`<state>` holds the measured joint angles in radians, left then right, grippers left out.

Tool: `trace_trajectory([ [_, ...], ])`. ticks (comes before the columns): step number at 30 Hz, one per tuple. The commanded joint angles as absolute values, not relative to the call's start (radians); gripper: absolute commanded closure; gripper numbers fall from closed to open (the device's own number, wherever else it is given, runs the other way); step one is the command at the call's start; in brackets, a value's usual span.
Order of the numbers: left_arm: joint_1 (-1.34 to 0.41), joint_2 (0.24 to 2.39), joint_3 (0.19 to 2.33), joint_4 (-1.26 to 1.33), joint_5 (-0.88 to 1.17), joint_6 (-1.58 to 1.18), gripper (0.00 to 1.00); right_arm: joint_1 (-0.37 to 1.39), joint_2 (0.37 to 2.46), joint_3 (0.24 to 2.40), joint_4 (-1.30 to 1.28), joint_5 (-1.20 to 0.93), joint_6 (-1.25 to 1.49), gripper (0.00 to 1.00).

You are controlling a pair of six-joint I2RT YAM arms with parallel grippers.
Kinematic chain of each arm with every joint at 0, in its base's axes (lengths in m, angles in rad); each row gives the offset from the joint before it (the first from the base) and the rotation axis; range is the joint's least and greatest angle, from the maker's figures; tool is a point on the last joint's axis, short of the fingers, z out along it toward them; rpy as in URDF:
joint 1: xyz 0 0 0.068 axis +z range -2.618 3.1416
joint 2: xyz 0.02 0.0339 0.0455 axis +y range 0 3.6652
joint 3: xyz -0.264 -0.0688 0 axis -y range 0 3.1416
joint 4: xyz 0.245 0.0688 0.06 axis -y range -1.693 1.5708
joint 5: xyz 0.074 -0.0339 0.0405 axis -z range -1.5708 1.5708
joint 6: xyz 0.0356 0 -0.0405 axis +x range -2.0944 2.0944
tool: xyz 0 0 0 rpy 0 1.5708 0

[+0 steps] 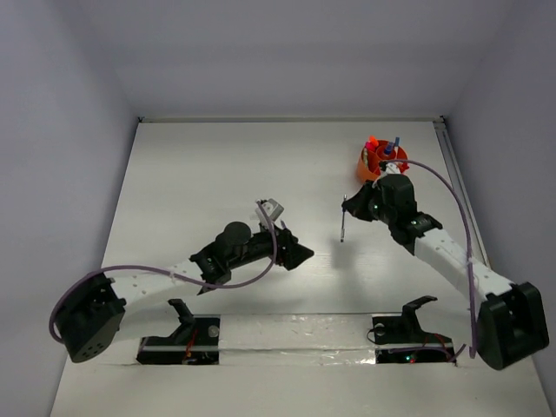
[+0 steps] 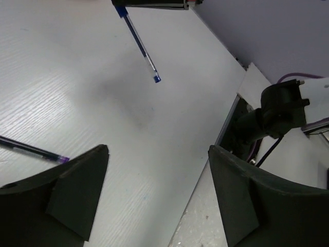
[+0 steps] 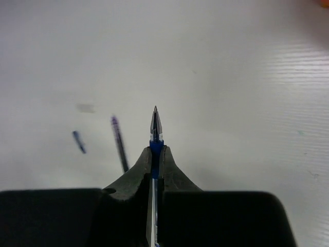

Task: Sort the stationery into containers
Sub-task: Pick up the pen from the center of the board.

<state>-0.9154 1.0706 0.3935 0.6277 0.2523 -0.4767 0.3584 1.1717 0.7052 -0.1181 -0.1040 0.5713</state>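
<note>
My right gripper [image 1: 348, 208] is shut on a blue pen [image 1: 343, 224] and holds it above the table, tip pointing away from the fingers in the right wrist view [image 3: 156, 128]. The same pen shows at the top of the left wrist view [image 2: 140, 45]. The orange cup [image 1: 372, 171] stands just behind the right gripper and holds a red-tipped piece and a blue pen. A dark purple pen [image 3: 120, 144] and a short blue piece [image 3: 78, 141] lie on the table; the purple pen also shows in the left wrist view [image 2: 31, 149]. My left gripper [image 1: 300, 254] is open and empty [image 2: 157, 175].
The table's front edge [image 2: 226, 128] runs close beside my left gripper's right finger [image 2: 247, 195]. The right arm's base and cable [image 2: 277, 113] sit beyond that edge. White walls close the table at the back and both sides.
</note>
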Motion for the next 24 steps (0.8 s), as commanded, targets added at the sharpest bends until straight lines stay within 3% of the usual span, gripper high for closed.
trace_trajectory([
  [1,-0.934,1.156,0.488,0.707,0.249,-0.502,0.28,0.406,1.034,0.692,0.023,-0.219,0.623,1.00],
  [18,-0.943,1.310,0.600,0.807,0.190,-0.555,0.51,0.588,0.994,0.634,0.229,-0.229,0.701,1.00],
  [22,-0.943,1.330,0.592,0.830,0.190,-0.566,0.66,0.597,0.999,0.638,0.236,-0.235,0.704,1.00],
  [24,-0.943,1.328,0.583,0.839,0.184,-0.568,0.67,0.597,1.000,0.637,0.238,-0.238,0.706,1.00],
])
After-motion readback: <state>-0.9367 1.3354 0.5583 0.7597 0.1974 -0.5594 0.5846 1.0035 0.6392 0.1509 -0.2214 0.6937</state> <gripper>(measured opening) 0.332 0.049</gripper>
